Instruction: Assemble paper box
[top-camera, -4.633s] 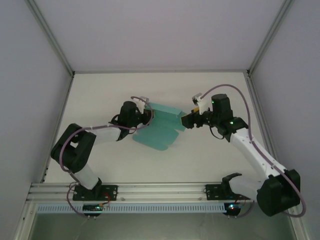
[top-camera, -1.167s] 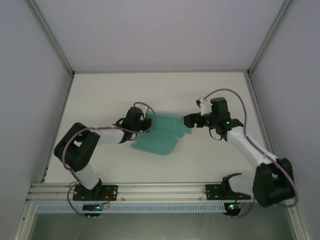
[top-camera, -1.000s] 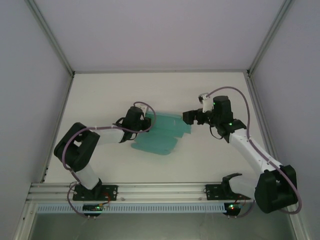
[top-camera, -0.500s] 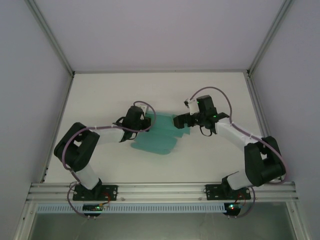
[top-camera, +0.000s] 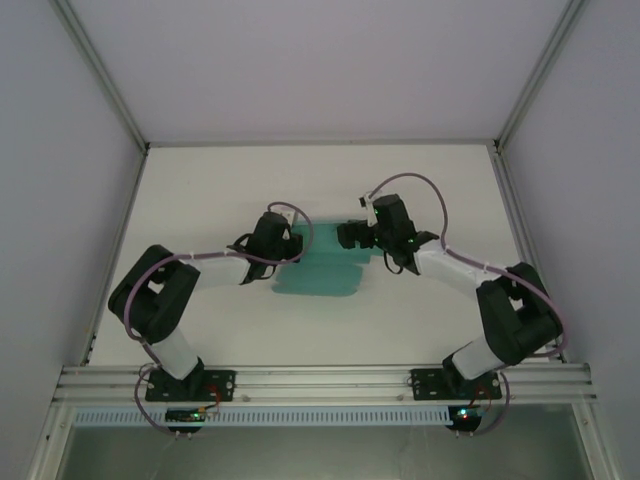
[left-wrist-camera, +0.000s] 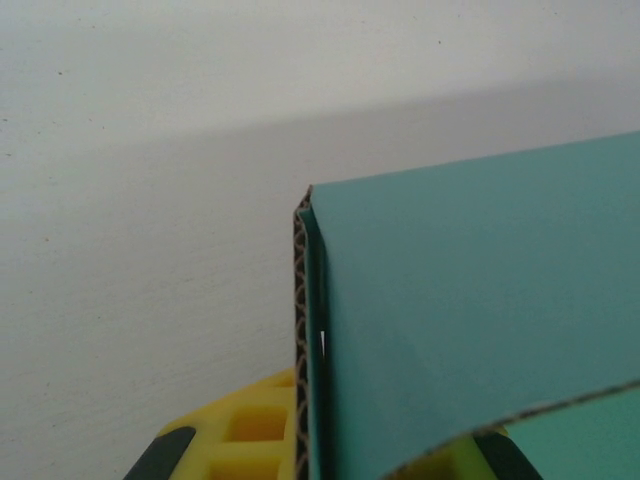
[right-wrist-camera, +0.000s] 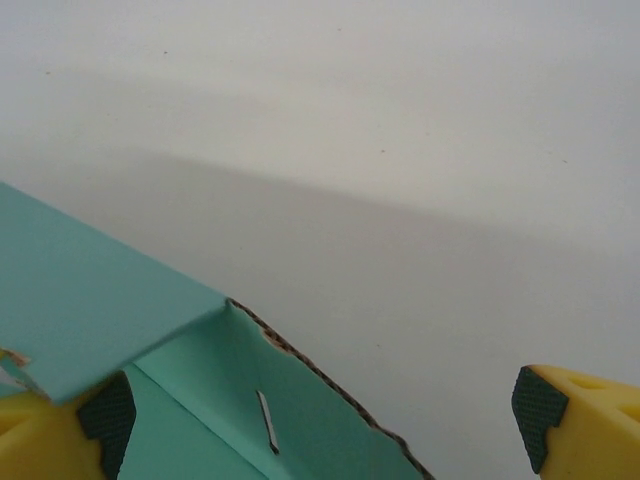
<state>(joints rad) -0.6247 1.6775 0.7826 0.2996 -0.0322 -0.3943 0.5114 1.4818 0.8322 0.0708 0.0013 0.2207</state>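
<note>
Matt teal card on paper box (left-wrist-camera: 480, 320), faces smooth; cut edges rough, brown corrugated fluting exposed. White matt tabletop (top-camera: 220, 190), faintly speckled. On right tool (right-wrist-camera: 320, 420): yellow plastic fingers (right-wrist-camera: 600, 420), dull finish, w/ black pads (right-wrist-camera: 535, 405), rubbery-looking, fine texture. Near-edge rails (top-camera: 320, 385): bare metal, ribbed, satin sheen. White plastic arm links (top-camera: 458, 273), slight gloss.
</note>
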